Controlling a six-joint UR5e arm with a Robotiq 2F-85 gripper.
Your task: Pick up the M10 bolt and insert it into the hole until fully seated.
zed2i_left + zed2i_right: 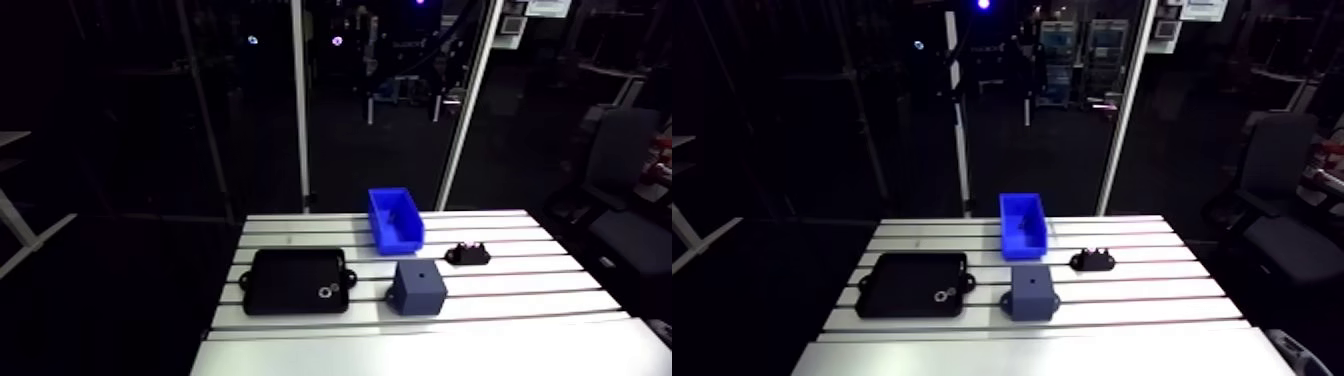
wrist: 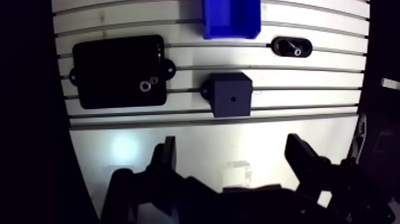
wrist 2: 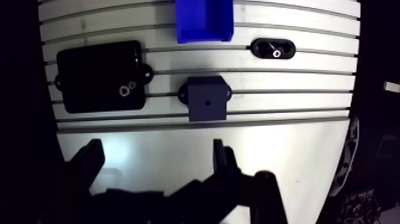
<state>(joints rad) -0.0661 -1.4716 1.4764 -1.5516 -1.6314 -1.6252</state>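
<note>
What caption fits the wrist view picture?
Open jaws hover above a slotted aluminium table with a black flat tray, a blue-grey holed block and a blue plastic bin.

In the wrist view, the robot's hand (image 2: pixel 231 143) is black throughout, seen nearly as a silhouette. Two thick fingers (image 2: pixel 300 156) with blunt, squared tips widen downward into angular linked segments that join a broad dark body.

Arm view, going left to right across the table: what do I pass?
black plate → blue block with a hole in its top → small black fixture. The blue bin, farther back, overlaps the block sideways, so it is left out of the order.
</note>
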